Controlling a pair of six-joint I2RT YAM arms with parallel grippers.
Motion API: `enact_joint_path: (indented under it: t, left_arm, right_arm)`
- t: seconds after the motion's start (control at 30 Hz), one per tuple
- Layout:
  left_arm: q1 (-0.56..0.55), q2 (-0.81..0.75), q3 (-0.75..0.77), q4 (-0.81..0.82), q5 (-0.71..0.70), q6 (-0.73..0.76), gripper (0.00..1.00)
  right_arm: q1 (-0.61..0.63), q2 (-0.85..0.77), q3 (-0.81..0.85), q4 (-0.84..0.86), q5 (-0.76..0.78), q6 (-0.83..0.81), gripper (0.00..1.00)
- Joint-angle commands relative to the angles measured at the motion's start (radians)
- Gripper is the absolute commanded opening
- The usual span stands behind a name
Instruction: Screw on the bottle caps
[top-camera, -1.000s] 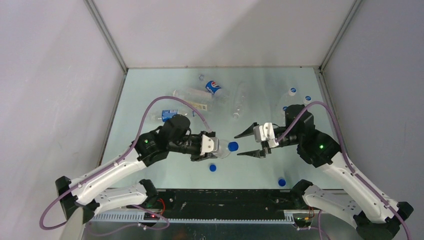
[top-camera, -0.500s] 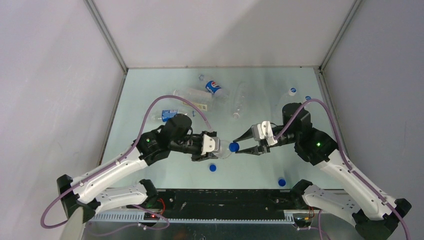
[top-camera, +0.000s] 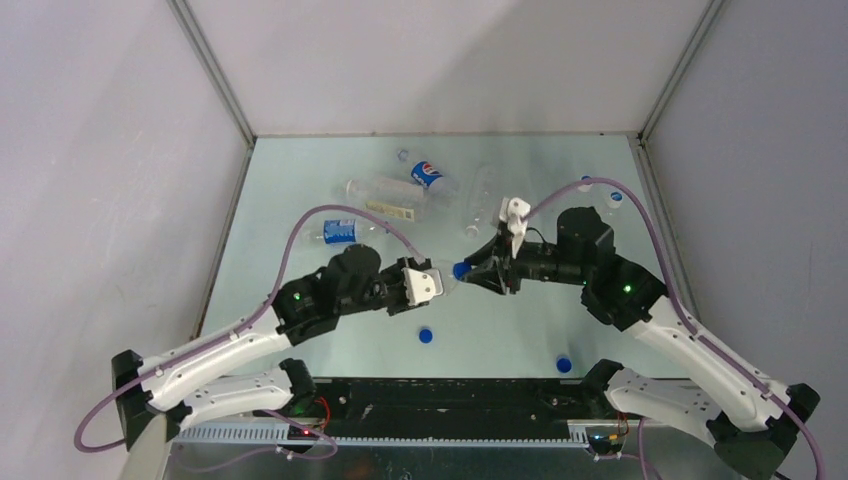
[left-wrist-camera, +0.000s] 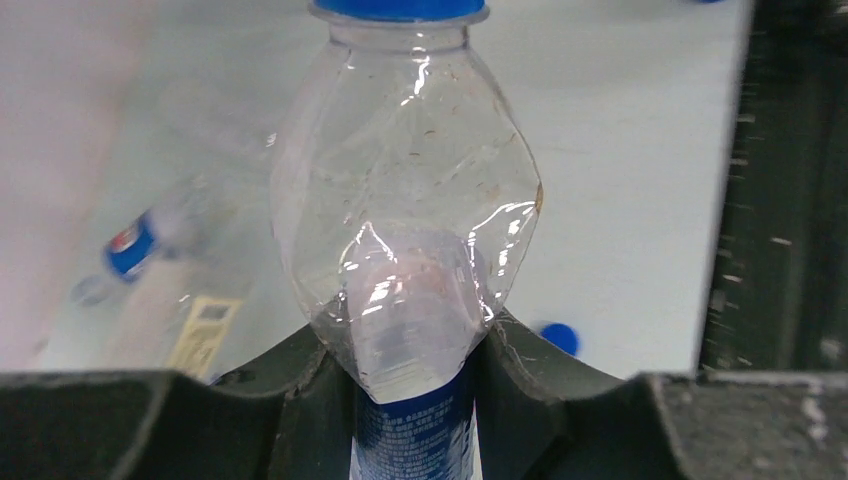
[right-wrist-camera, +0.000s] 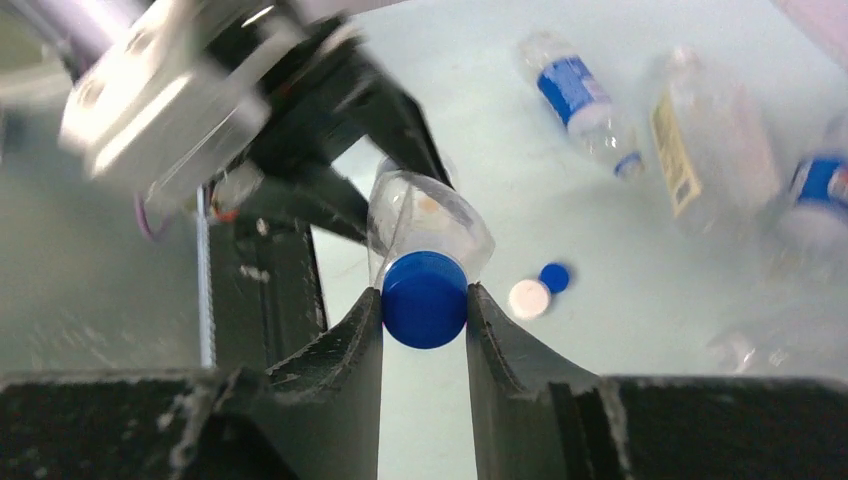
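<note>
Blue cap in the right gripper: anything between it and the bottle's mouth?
Nothing visible. The cap sits at the mouth of the bottle, pinched by the right gripper; the left gripper holds the bottle's body.

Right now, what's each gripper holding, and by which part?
Left gripper clamps the clear bottle around its body, at the label. Right gripper pinches the blue cap on its mouth by the sides.
</note>
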Motion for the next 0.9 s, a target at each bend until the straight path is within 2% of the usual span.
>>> enact_joint_path:
  t: [0.0,0.1,0.13,0.2,0.27,0.33,0.37,0.43,0.47,0.5,0.53,0.6,0.7,0.8,0.87]
  left_arm:
    - [-0.138,-0.031,-0.073,0.441,-0.484,0.030,0.14]
    - [-0.235,-0.003,-0.146,0.570,-0.734,0.135,0.14]
    - [-0.254,0.009,-0.165,0.662,-0.842,0.191,0.14]
    - [-0.295,0.053,-0.207,0.753,-0.952,0.261,0.14]
    - [-0.313,0.090,-0.216,0.800,-1.015,0.282,0.13]
    - [-0.311,0.092,-0.217,0.772,-1.009,0.252,0.14]
    - [-0.299,0.075,-0.215,0.718,-0.967,0.207,0.14]
    - [-0.258,0.035,-0.200,0.592,-0.865,0.118,0.15]
    - [-0.218,0.008,-0.186,0.549,-0.817,0.091,0.15]
    - [-0.196,-0.005,-0.180,0.465,-0.724,0.050,0.15]
    - [-0.159,-0.030,-0.169,0.422,-0.673,0.036,0.15]
    - [-0.097,-0.067,-0.159,0.329,-0.516,-0.007,0.15]
    - [-0.023,-0.089,-0.127,0.174,-0.215,-0.023,0.15]
    - [0.036,-0.075,-0.068,0.027,0.015,-0.007,0.15]
    - [0.049,-0.054,-0.029,-0.045,0.096,0.006,0.16]
  right_arm:
    - [0.017,0.085,-0.027,0.117,0.438,0.619,0.00]
    - [0.011,0.095,-0.092,0.217,0.479,0.818,0.00]
    - [0.009,0.094,-0.112,0.245,0.489,0.909,0.00]
    - [0.000,0.097,-0.174,0.308,0.513,1.015,0.00]
    - [-0.003,0.097,-0.184,0.333,0.523,1.046,0.00]
    - [-0.005,0.084,-0.185,0.357,0.519,1.009,0.00]
    - [-0.008,0.065,-0.185,0.369,0.515,0.950,0.01]
    - [-0.014,0.026,-0.185,0.386,0.501,0.828,0.18]
    - [-0.021,0.012,-0.185,0.397,0.476,0.773,0.34]
    - [-0.023,-0.017,-0.185,0.401,0.458,0.658,0.41]
    - [-0.027,-0.030,-0.185,0.403,0.417,0.589,0.52]
    - [-0.030,-0.066,-0.185,0.384,0.349,0.326,0.61]
    - [-0.038,-0.120,-0.185,0.316,0.176,0.066,0.67]
    - [-0.039,-0.163,-0.185,0.205,0.044,-0.209,0.69]
    - [-0.040,-0.181,-0.184,0.151,-0.032,-0.330,0.69]
